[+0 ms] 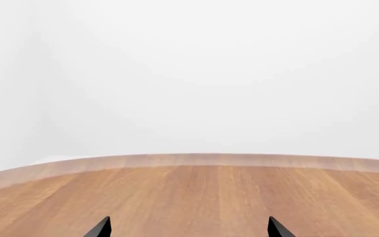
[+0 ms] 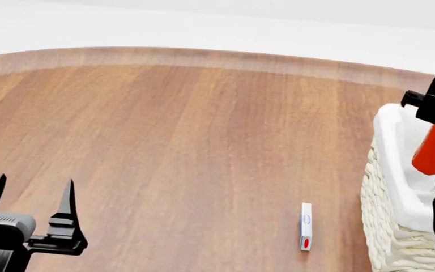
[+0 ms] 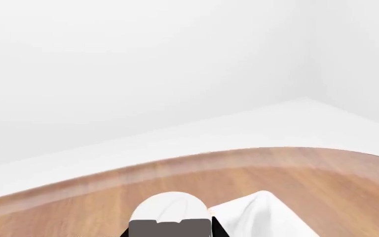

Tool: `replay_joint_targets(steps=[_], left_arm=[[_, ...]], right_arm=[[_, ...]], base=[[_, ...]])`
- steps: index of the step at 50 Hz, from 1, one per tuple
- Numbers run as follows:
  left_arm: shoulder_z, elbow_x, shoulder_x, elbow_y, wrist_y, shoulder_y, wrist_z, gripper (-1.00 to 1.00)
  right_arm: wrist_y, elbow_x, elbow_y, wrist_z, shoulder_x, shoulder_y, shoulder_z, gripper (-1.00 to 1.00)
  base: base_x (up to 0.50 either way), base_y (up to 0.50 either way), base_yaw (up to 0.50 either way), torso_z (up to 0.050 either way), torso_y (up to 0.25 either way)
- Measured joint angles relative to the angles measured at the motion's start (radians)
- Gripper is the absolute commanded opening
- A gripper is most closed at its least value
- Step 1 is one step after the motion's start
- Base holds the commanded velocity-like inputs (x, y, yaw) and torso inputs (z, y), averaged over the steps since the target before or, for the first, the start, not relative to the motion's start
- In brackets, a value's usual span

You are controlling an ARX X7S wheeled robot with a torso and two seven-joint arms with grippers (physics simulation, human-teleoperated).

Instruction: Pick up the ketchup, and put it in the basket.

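Ketchup (image 2: 431,150) above basket (image 2: 389,226) at table's (image 2: 202,141) right (small box (image 2: 306,226) just left).

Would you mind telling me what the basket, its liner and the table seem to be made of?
The basket looks like pale woven wicker, given its braided, bumpy wall. Its liner seems to be smooth white cloth folded over the rim. The table appears to be matte wood, with streaked brown grain.
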Motion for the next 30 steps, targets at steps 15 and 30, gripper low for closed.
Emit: replay_joint_targets(steps=[15, 30], left_arm=[[0.000, -0.005, -0.005, 0.002, 0.007, 0.012, -0.006, 1.00], [0.003, -0.010, -0.009, 0.004, 0.009, 0.018, -0.011, 1.00]], right_arm=[[-0.042, -0.005, 0.047, -0.005, -0.002, -0.038, 0.043, -1.00], [-0.055, -0.007, 0.054, -0.007, 0.003, -0.069, 0.075, -1.00]], base=[[0.00, 0.00, 0.00, 0.000, 0.000], [0.00, 0.00, 0.00, 0.000, 0.001]])
